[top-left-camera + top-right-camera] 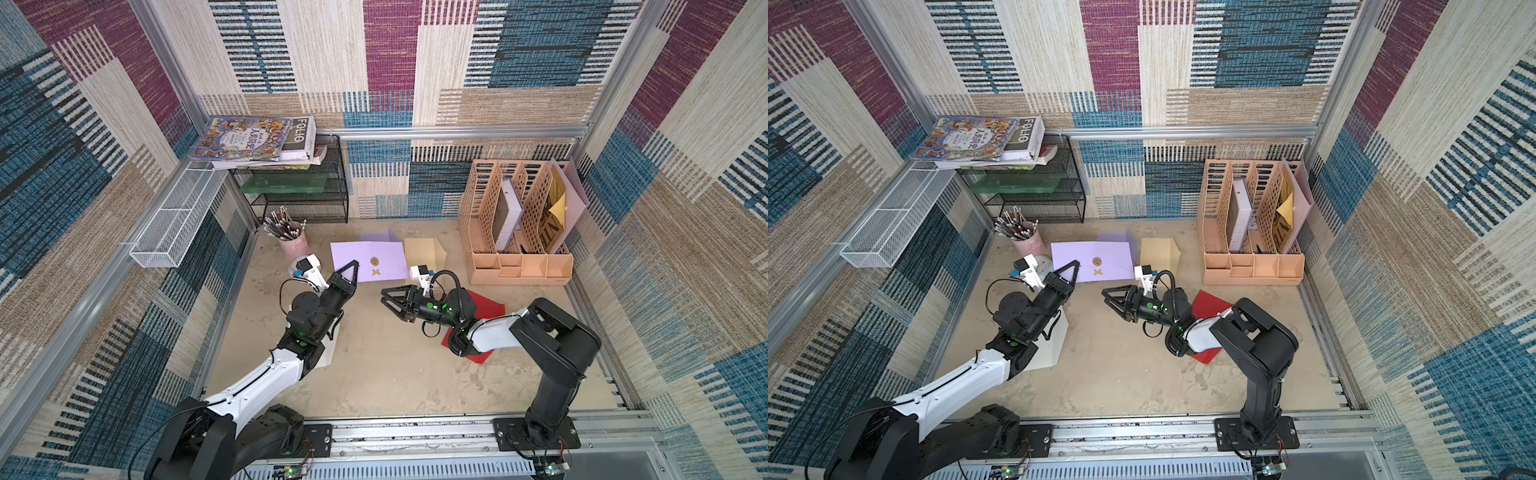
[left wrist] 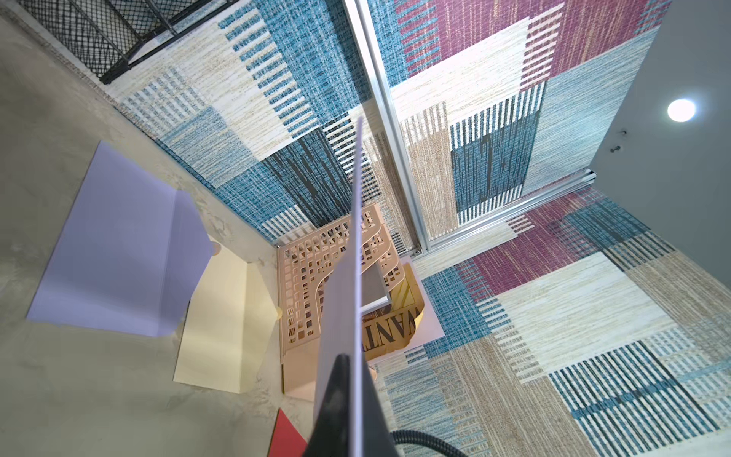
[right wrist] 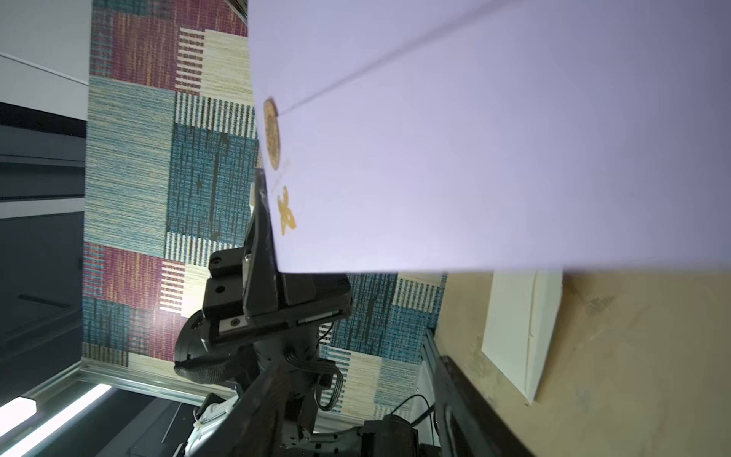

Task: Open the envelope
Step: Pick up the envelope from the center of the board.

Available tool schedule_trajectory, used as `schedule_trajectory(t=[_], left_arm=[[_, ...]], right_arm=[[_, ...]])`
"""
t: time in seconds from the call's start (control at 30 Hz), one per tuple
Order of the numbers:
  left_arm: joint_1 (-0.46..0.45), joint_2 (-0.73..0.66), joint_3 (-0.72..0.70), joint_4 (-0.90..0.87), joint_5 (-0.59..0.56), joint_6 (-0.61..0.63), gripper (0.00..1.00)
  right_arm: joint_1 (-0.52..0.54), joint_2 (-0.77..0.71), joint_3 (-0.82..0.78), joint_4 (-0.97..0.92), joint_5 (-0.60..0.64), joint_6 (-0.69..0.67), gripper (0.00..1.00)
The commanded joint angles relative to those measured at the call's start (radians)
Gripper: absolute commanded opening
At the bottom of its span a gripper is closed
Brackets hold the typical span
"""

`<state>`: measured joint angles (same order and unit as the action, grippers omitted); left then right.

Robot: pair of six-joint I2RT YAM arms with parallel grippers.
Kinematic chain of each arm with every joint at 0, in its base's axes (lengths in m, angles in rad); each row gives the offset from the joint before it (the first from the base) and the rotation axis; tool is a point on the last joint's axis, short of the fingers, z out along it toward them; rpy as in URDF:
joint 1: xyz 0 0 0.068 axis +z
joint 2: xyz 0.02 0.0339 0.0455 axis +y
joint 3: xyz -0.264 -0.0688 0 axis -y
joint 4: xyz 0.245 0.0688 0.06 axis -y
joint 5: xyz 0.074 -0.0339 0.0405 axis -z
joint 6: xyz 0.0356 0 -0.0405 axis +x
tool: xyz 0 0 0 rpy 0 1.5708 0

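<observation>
Over the back half of the surface [image 1: 374, 374], your left pincer [image 1: 353, 266] is clenched on one edge of the lilac envelope [image 1: 386, 253], holding it raised.

The pinch presents the thin, smooth, flat paper with its sealed face and round gold seal [image 1: 375, 261] toward your right pincer [image 1: 383, 296]. That pincer hangs released just beside it, not touching, and the flap looks unopened.

Mottled beige tabletop [image 1: 395, 374]: black wire rack [image 1: 299, 203] far left, pink pencil cup [image 1: 294, 246] just in front of it, peach file rack [image 1: 519, 270] far right. Between them, flat, an open lilac envelope [image 2: 118, 253] beside a cream envelope [image 1: 424, 249]. Nearer, a white envelope [image 1: 1054, 345] on the left, a red envelope [image 1: 490, 307] on the right.
</observation>
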<state>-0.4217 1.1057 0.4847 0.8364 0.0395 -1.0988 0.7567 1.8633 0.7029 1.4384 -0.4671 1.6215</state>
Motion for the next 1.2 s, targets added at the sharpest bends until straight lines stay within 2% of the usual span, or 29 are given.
schedule_trajectory(t=[0.0,0.17,0.33,0.5,0.67,0.8,0.97,1.1,1.17], left_arm=[[-0.018,-0.035,0.013,0.034,-0.042,-0.003,0.0],[-0.049,-0.11,0.008,-0.062,-0.089,0.034,0.0],[-0.049,-0.142,-0.002,-0.112,-0.14,0.054,0.0],[-0.051,-0.112,0.023,-0.1,-0.152,0.073,0.0],[-0.069,-0.067,0.033,-0.041,-0.182,0.079,0.0],[-0.088,-0.042,0.031,0.003,-0.211,0.082,0.0],[-0.114,-0.04,0.023,0.0,-0.249,0.101,0.0],[-0.13,-0.046,0.023,-0.018,-0.251,0.108,0.0],[-0.14,-0.052,0.013,-0.019,-0.264,0.111,0.0]], right_arm=[[0.011,0.071,0.033,0.372,0.077,0.138,0.6],[0.012,0.107,0.103,0.38,0.111,0.105,0.61],[0.029,0.067,0.109,0.357,0.104,0.063,0.61],[0.076,0.037,0.039,0.38,0.156,0.05,0.62],[0.108,0.052,0.082,0.381,0.213,0.032,0.61],[0.115,0.04,0.09,0.381,0.327,-0.01,0.57],[0.111,0.036,0.125,0.382,0.4,-0.04,0.54],[0.091,0.086,0.183,0.381,0.418,-0.015,0.52],[0.084,0.112,0.222,0.382,0.426,-0.004,0.46]])
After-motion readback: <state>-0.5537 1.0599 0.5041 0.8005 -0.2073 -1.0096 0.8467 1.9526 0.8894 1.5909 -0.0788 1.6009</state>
